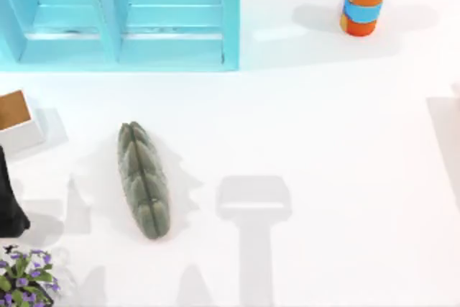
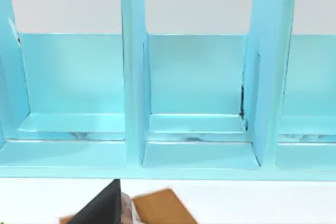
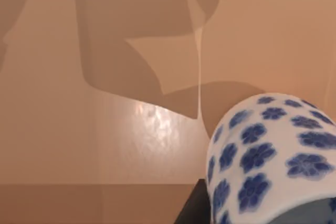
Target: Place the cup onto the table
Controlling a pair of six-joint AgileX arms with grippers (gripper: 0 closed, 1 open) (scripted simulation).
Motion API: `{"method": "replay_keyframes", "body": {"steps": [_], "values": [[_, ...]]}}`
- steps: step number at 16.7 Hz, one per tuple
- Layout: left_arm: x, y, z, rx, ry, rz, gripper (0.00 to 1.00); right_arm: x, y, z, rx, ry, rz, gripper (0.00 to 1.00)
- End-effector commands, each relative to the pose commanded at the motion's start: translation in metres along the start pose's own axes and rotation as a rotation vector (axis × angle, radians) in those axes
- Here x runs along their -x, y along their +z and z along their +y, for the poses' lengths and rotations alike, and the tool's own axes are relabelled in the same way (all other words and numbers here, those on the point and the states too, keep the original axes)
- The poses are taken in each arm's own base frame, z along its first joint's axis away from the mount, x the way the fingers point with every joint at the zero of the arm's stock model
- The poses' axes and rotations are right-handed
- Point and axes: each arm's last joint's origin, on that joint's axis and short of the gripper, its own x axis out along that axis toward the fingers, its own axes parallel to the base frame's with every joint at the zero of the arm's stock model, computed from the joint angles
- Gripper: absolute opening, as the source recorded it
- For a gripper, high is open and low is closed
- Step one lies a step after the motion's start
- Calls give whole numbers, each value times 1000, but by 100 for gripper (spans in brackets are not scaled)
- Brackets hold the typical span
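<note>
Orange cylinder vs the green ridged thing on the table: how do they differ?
Colour: the orange cylinder is bright orange with a blue band; the green ridged object is dull grey-green all over.
Pose: the cylinder stands upright near the far right of the table; the ridged object lies flat, left of centre.
Shape: the cylinder is smooth and round; the ridged object is long, tapered and lobed.
Both rest on the table.
</note>
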Motion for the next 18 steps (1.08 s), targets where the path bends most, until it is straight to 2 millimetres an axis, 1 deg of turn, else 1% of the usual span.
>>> {"method": "replay_keyframes", "body": {"steps": [6, 8, 10, 12, 16, 18], "values": [[0, 0, 0, 0, 0, 0, 100, 1, 0, 1, -1, -1, -2, 0], [0, 0, 0, 0, 0, 0, 100, 10, 4, 8, 0, -4, -4, 0], [0, 0, 0, 0, 0, 0, 100, 28, 9, 25, 3, -3, -5, 0], [0, 0, 0, 0, 0, 0, 100, 49, 11, 46, 4, 0, -2, 0], [0, 0, 0, 0, 0, 0, 100, 89, 4, 89, 0, 1, 6, 0], [0, 0, 0, 0, 0, 0, 100, 99, 0, 99, -1, -1, -1, 0]]}}
